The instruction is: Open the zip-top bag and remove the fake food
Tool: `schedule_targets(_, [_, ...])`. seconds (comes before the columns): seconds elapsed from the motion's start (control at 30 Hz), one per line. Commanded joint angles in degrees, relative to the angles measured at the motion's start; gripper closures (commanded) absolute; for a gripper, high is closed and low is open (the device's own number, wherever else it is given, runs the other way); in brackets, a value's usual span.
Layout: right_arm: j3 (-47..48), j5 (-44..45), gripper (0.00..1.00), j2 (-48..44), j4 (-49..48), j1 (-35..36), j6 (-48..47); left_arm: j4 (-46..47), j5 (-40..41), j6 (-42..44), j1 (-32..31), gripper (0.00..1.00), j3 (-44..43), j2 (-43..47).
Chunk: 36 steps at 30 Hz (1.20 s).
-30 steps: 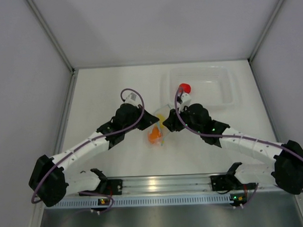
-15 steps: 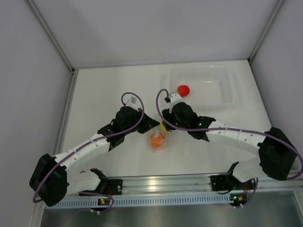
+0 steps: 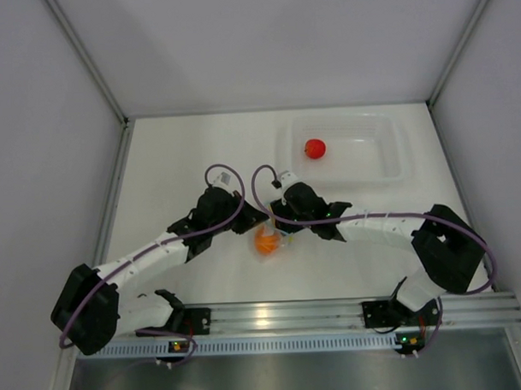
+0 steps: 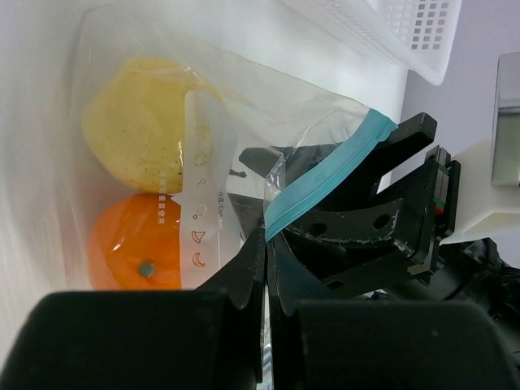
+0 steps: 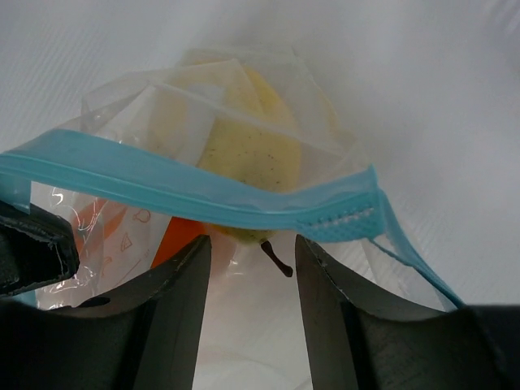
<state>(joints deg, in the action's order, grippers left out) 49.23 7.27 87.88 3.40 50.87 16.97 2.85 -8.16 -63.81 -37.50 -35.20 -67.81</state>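
Fruit removal is on: the left claw (image 4: 266,244) is pinched tight on the small clear crinkly zip-top bag (image 4: 244,106) at mid white bench (image 3: 182,155), while the right claw (image 5: 252,244) hangs half-open and empty at its mouth, and the next move looks like dipping in to close on the yellow pear-shaped plastic fruit (image 5: 244,138).
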Motion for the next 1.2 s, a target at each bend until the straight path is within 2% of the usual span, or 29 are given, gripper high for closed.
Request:
schedule_targets(0.0, [1.39, -1.73, 0.52, 0.28, -2.87, 0.81, -0.45, 2.77, -0.10, 0.09, 0.85, 1.00, 1.01, 0.66])
schedule_targets(0.13, [0.60, -2.78, 0.58, 0.10, -2.87, 0.72, -2.29, 2.77, -0.19, 0.18, 1.20, 1.00, 1.10, 0.57])
schedule_targets(0.4, [0.43, -4.02, 0.60, 1.33, -2.08, 0.02, -4.66, 2.77, -0.27, 0.62, 1.37, 1.00, 1.10, 0.66])
schedule_targets(0.43, [0.34, -4.02, 0.64, 1.16, -1.99, 0.02, -4.84, 2.77, -0.27, 0.62, 1.37, 1.00, 1.10, 0.58])
schedule_targets(0.97, [0.07, -4.02, 0.66, 2.65, -0.24, -1.13, -6.51, 2.77, -1.33, 1.58, 1.81, 1.00, 0.05, -0.48])
schedule_targets(1.17, [-0.37, -4.72, 0.72, 2.74, -1.81, -1.04, -6.78, 2.77, -2.03, 1.76, 1.90, 1.00, -0.31, -0.92])
